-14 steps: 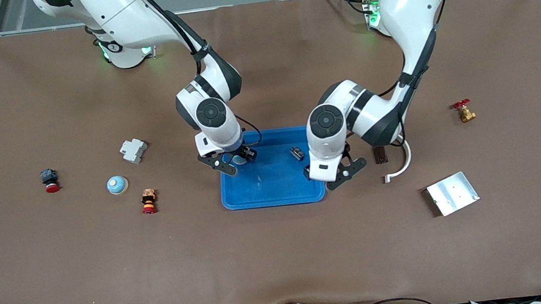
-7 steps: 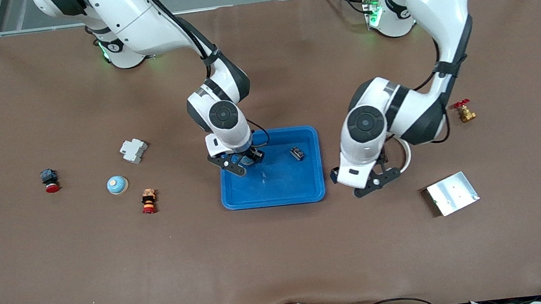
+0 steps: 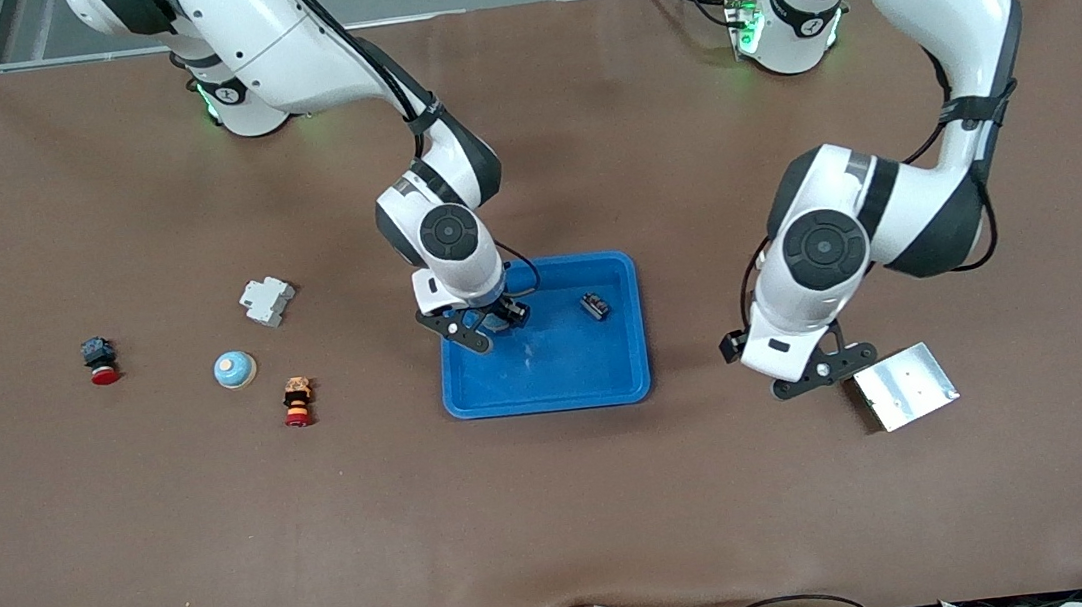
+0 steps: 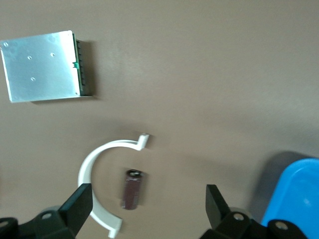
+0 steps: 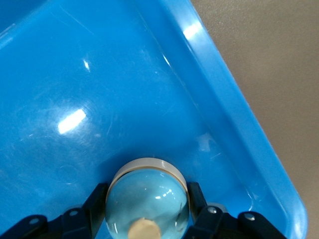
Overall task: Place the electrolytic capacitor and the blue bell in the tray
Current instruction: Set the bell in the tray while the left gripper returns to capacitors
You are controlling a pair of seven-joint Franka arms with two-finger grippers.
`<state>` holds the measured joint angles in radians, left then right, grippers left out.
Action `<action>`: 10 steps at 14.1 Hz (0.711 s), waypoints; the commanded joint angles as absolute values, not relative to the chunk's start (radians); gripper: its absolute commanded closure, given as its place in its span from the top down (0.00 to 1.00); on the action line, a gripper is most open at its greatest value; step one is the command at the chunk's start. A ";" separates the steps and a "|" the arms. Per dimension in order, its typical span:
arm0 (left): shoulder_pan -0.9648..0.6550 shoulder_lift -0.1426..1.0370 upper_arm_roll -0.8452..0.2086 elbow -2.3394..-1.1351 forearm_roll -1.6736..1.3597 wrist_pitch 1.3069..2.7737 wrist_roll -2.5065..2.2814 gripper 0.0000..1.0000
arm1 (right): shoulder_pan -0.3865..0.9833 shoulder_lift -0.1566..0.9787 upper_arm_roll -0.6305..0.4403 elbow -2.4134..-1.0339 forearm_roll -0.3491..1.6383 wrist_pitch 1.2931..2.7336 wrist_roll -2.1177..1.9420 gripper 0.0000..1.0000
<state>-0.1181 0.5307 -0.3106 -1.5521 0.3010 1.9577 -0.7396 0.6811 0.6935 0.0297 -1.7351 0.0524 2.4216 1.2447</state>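
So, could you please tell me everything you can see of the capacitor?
The capacitor is a small dark-brown cylinder with a silvery end cap, lying on its side on the brown table. It sits inside the curve of a white C-shaped clip, apparently without touching it, and outside the tray. The open left end effector hangs above it, not touching. No leads are visible.

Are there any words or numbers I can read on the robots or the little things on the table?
No readable text anywhere.
White right arm base: a small round dark mark, too small to read.
Flat silver metal plate: only small holes, no writing.
Dark brown cylindrical capacitor: no legible print.
Shallow bright-blue plastic tray and pale blue domed bell: plain, no labels.
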 commanded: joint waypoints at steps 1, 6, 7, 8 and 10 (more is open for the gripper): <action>-0.069 0.471 -0.336 -1.627 0.281 1.950 -0.613 1.00 | 0.696 0.715 0.018 -1.687 0.031 2.407 1.270 1.00; 0.109 0.472 -0.497 -1.727 0.282 2.020 -0.540 1.00 | 0.673 0.695 0.018 -1.551 0.021 2.203 1.253 1.00; 0.121 0.472 -0.505 -1.756 0.282 2.052 -0.540 1.00 | 0.666 0.693 0.018 -1.519 0.021 2.153 1.253 1.00; 0.124 0.472 -0.505 -1.779 0.282 2.080 -0.540 1.00 | 0.660 0.690 0.017 -1.508 0.021 2.128 1.250 1.00; 0.126 0.476 -0.505 -1.828 0.284 2.143 -0.540 1.00 | 0.631 0.655 0.017 -1.516 0.021 2.088 1.188 1.00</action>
<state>0.1091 0.5056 -0.4915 -1.7539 0.2981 2.0814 -0.5583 0.6631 0.6837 0.0083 -1.5178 0.0367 2.1317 1.2329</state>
